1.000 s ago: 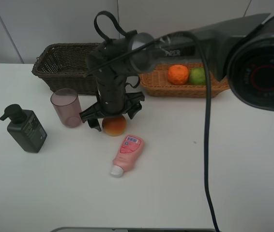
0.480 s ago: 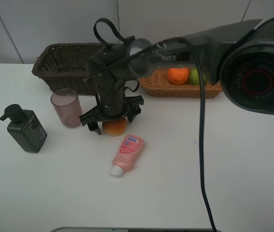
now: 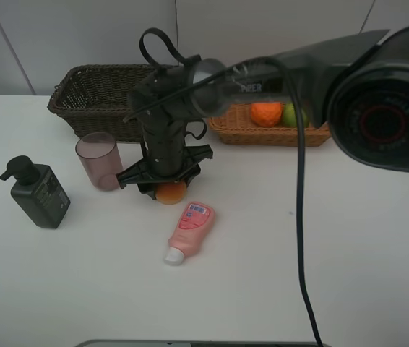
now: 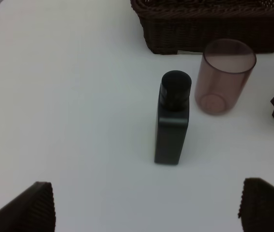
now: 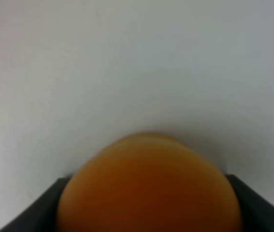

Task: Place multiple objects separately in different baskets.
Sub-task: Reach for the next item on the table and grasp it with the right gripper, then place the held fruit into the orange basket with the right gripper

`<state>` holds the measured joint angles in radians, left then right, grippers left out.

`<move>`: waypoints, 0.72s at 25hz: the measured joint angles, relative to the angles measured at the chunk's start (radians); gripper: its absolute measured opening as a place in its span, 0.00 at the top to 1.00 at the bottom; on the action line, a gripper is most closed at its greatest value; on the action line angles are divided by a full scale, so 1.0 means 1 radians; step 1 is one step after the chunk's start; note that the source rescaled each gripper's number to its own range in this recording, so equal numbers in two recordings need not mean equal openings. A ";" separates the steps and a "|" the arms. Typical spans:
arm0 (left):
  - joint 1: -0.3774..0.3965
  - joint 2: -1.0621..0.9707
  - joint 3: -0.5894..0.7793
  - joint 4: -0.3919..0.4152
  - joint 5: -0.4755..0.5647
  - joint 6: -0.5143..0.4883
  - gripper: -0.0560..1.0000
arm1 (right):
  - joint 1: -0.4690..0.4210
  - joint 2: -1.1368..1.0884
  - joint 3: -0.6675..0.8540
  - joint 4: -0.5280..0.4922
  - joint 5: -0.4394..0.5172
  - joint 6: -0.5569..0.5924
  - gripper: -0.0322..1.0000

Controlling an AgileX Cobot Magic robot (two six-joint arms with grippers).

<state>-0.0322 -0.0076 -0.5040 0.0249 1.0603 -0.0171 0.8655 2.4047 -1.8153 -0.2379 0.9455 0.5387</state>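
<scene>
This is looking like a robot test room or laboratory, not a home. A plain white surface (image 3: 349, 253) is carrying a few household things, laid apart like samples: a dark pump bottle (image 3: 40, 194), a mauve cup (image 3: 98, 160), a pink squeeze bottle (image 3: 190, 228), a red-orange round fruit (image 3: 170, 193), and two wicker baskets at the far side, the dark brown basket (image 3: 82, 90) on the left and the light tan basket (image 3: 262, 136) on the right. Bare pale wall panels (image 3: 82, 32) are standing behind it. A black robot arm (image 3: 262, 72) with a loose cable (image 3: 300, 217) is reaching over the surface from the right.
</scene>
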 joint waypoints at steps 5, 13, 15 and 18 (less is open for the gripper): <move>0.000 0.000 0.000 0.000 0.000 0.000 0.02 | 0.000 0.000 0.000 0.000 0.000 0.000 0.87; 0.000 0.000 0.000 0.000 0.000 0.000 0.02 | 0.000 0.000 0.000 0.000 0.002 0.000 0.87; 0.000 0.000 0.000 0.000 0.000 0.000 0.02 | 0.000 0.000 0.000 0.000 0.002 0.000 0.87; 0.000 0.000 0.000 0.000 0.000 0.000 0.02 | 0.000 0.000 0.000 0.000 0.005 0.000 0.87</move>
<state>-0.0322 -0.0076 -0.5040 0.0249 1.0603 -0.0171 0.8655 2.4047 -1.8153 -0.2379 0.9504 0.5387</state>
